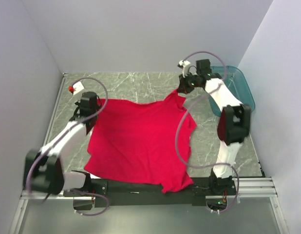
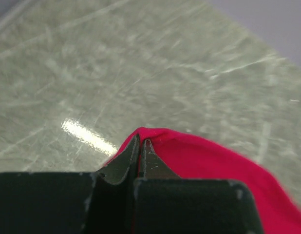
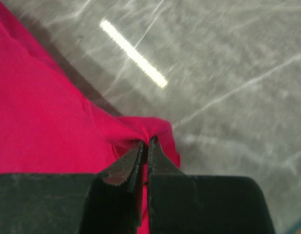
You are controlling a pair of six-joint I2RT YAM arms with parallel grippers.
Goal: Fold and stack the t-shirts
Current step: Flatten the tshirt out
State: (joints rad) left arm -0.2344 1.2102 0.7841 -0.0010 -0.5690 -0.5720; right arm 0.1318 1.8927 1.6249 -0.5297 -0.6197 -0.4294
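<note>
In the top external view a red t-shirt (image 1: pixel 141 141) lies spread over the middle of the marble-patterned desk (image 1: pixel 136 85), reaching from past the desk's centre down to the near edge, where its lower right part drapes over the black rail at the arms' bases. The left end effector (image 1: pixel 98 103) sits at the cloth's far left corner, towards the left edge of the desk, and the right end effector (image 1: pixel 181 89) is at the cloth's far right corner, which rises to a small peak. A teal see-through tub (image 1: pixel 243 87) stands at the far right corner of the desk, behind the right arm. In the left wrist view the left end effector (image 2: pixel 141 141) is clenched, grasping a rounded fold of the t-shirt (image 2: pixel 214 161) between its tips, with bare desk (image 2: pixel 141 63) beyond. In the right wrist view the right end effector (image 3: pixel 146 144) is likewise clenched on a bunched corner of the t-shirt (image 3: pixel 43 107), the cloth spreading to the left over the desk (image 3: pixel 228 73).
</note>
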